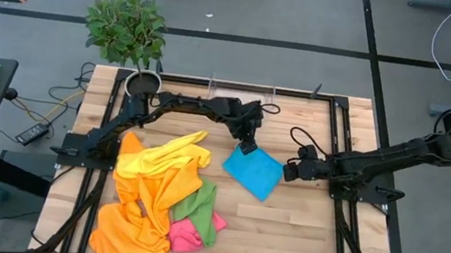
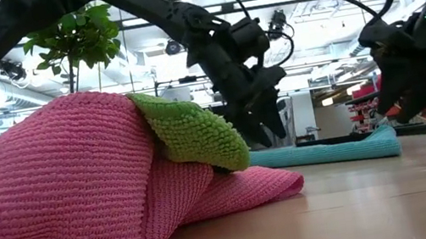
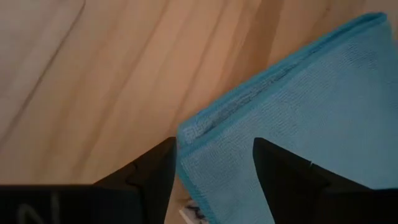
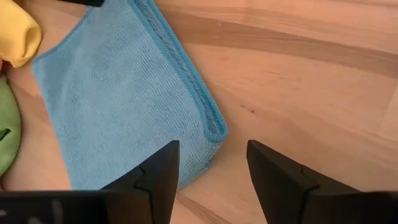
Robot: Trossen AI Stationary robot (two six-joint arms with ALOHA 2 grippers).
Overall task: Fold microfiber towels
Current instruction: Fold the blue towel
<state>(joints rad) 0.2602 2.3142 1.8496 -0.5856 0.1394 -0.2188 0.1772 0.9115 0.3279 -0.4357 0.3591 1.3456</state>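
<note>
A folded blue towel (image 1: 253, 172) lies flat on the wooden table, near its middle. My left gripper (image 3: 214, 149) stands open over the towel's far corner (image 3: 193, 134), one finger on each side of it. My right gripper (image 4: 212, 152) is open over the towel's right corner (image 4: 214, 129), with the corner between its fingers. At the table's left lies a heap of yellow (image 1: 165, 158), orange (image 1: 137, 215), green (image 1: 202, 206) and pink (image 1: 185, 236) towels. In the low view the pink (image 2: 77, 184) and green (image 2: 193, 131) towels fill the foreground.
A potted plant (image 1: 125, 28) stands at the far left corner. A clear plastic bin (image 1: 244, 87) sits along the far edge. Black frame rails (image 1: 340, 150) run down both sides. Bare wood (image 1: 298, 241) shows at the near right.
</note>
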